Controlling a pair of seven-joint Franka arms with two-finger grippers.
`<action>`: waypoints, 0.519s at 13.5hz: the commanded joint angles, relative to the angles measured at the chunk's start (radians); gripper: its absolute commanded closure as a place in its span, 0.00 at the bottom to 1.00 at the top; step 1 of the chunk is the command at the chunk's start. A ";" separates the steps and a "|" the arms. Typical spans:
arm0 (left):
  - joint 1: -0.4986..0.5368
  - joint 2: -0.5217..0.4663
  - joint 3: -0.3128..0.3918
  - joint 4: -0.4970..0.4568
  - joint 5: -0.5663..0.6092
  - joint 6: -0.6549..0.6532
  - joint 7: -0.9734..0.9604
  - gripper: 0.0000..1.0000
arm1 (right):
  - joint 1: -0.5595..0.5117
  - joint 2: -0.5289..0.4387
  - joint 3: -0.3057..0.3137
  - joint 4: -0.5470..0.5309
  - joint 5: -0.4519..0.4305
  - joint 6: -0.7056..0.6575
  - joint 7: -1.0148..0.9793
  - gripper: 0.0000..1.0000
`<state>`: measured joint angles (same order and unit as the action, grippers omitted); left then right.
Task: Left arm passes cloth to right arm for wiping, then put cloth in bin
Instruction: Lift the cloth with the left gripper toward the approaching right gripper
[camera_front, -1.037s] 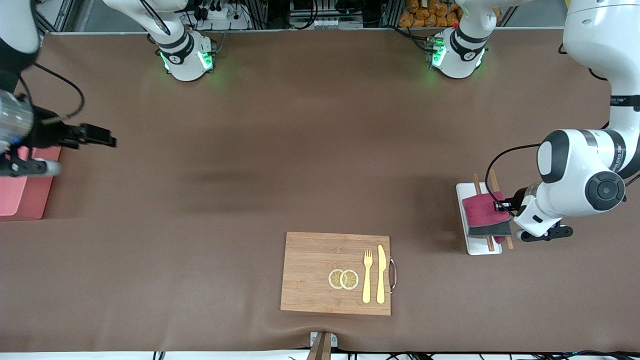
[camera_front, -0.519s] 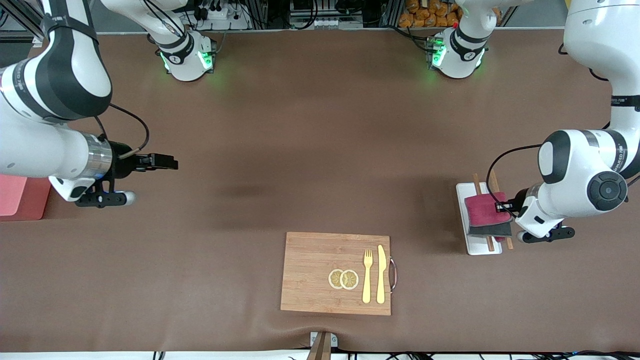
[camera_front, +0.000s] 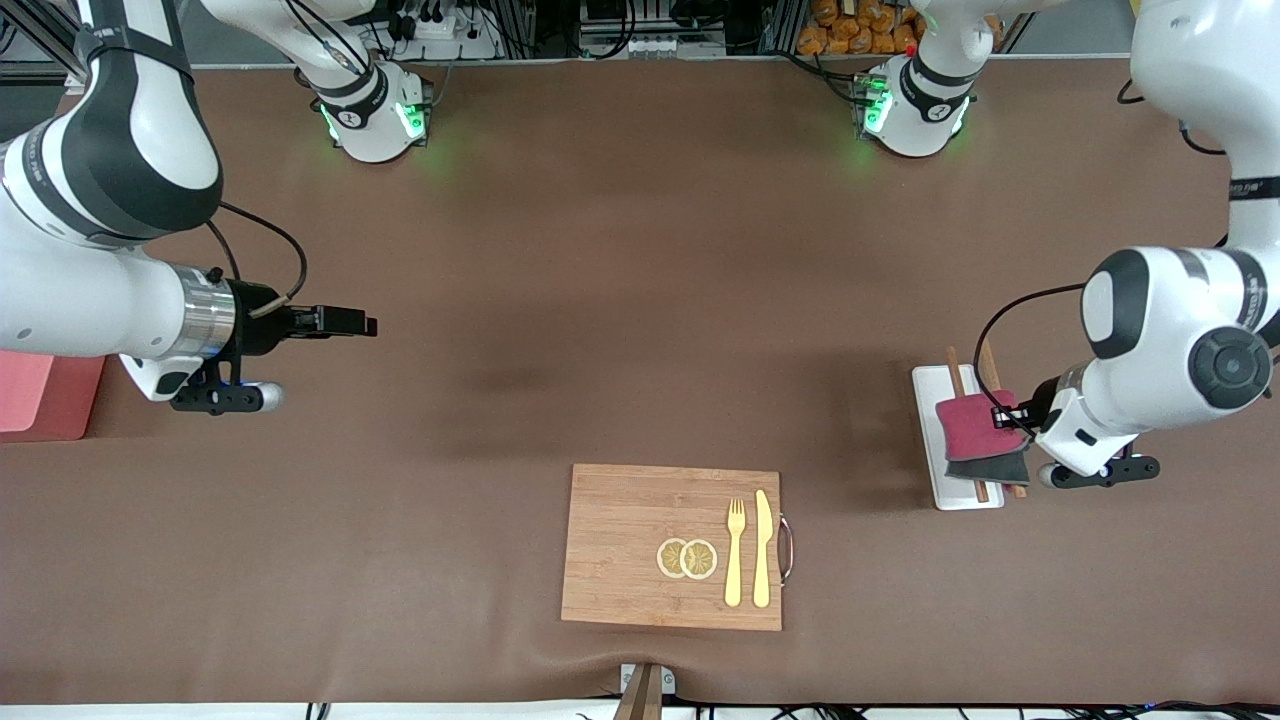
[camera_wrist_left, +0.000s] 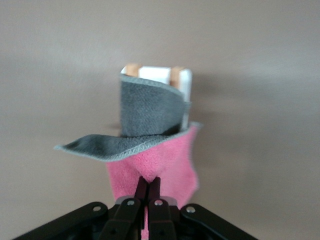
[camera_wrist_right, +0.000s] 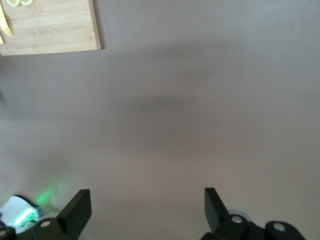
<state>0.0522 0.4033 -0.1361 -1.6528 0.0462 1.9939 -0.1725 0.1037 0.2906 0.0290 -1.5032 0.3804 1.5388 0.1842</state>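
The left hand (camera_wrist_left: 147, 187), fingers pressed together, pinches the soft, droopy maroon fabric cloth (camera_front: 978, 428) by one edge over the white rectangular tray (camera_front: 930, 440), while the right hand (camera_wrist_right: 145, 210) hangs spread above bare worktop (camera_front: 620, 300).

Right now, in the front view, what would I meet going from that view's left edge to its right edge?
bin → right gripper, open over bare table → cutting board → lemon slices → fork → knife → white tray → cloth → left gripper, shut on the cloth.
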 joint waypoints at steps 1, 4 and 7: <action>-0.003 -0.086 -0.072 0.034 -0.017 -0.107 0.007 1.00 | -0.007 0.021 -0.004 0.012 0.093 -0.003 0.107 0.00; -0.003 -0.090 -0.199 0.102 -0.022 -0.164 -0.007 1.00 | 0.005 0.041 -0.003 0.018 0.150 0.000 0.257 0.00; -0.027 -0.081 -0.310 0.146 -0.086 -0.162 -0.123 1.00 | -0.001 0.081 -0.004 0.021 0.225 0.026 0.273 0.00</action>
<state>0.0390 0.3060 -0.4014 -1.5548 0.0002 1.8493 -0.2231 0.1040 0.3339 0.0275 -1.5038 0.5526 1.5469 0.4260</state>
